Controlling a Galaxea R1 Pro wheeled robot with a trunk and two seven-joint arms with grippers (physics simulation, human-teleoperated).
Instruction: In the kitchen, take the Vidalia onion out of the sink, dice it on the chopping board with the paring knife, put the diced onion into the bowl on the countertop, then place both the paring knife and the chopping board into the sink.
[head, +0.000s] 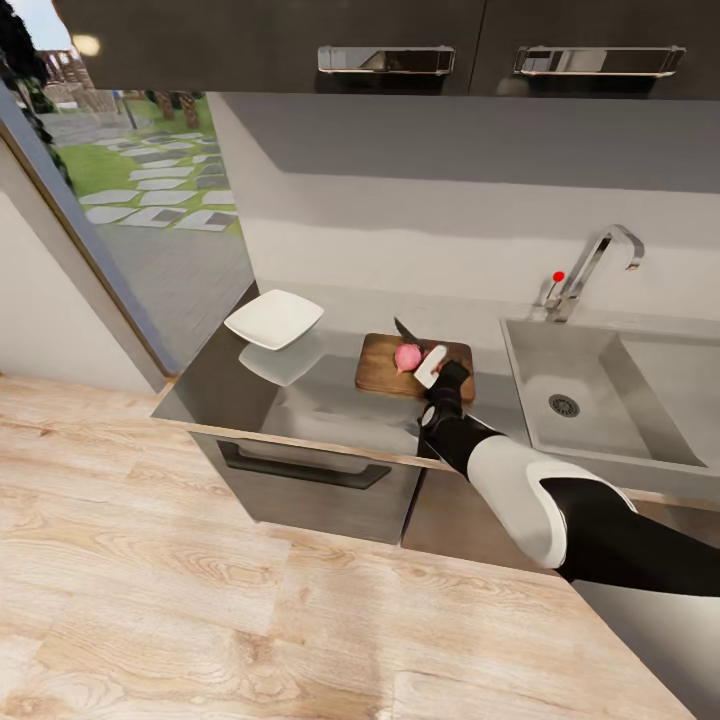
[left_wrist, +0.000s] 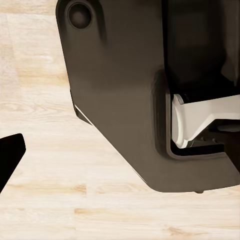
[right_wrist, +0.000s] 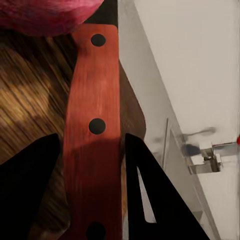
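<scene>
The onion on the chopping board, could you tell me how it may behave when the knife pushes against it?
The onion looks round and whole, so it would probably roll. The chopping board looks flat, so little would stop it. The right hand grips the paring knife; nothing steadies the onion, so it may slip aside.

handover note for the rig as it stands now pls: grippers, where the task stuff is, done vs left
Right gripper: shut on the paring knife, blade at the onion.
Left gripper: by its wrist view it points at the wood floor; open or shut, cannot tell.
Onion is on the chopping board, on the countertop between the bowl and the sink.
Done: onion out of sink, onto board, knife in hand.
Left: dice, move pieces into bowl, then knife and board into sink.
</scene>
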